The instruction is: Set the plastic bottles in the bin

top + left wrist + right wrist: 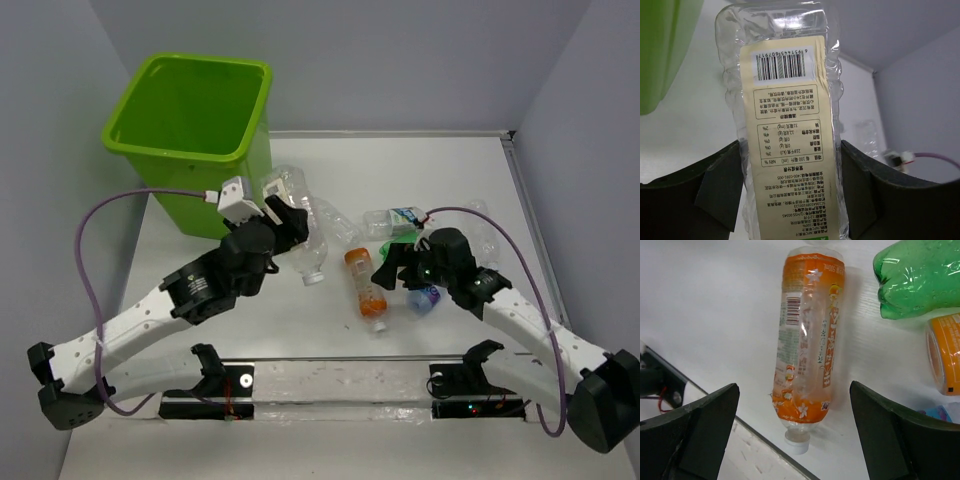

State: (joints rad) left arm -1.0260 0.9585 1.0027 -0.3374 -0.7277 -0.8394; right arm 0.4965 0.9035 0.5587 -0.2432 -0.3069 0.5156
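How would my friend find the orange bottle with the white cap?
Start at the green bin at the far left, then look right to the cluster of bottles. The orange bottle lies at the cluster's near side, white cap toward the front of the table. Its neighbours are a clear bottle on the left and a green bottle behind; only it shows a flowery orange label.

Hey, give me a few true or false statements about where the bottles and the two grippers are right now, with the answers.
1. The left gripper is shut on a clear bottle. True.
2. The right gripper grips the orange-labelled bottle. False: its jaws stand open, and the bottle lies on the table.
3. The green bottle lies in the bin. False: it lies on the table beside the orange-labelled bottle.
4. The orange-labelled bottle has a white cap. True.
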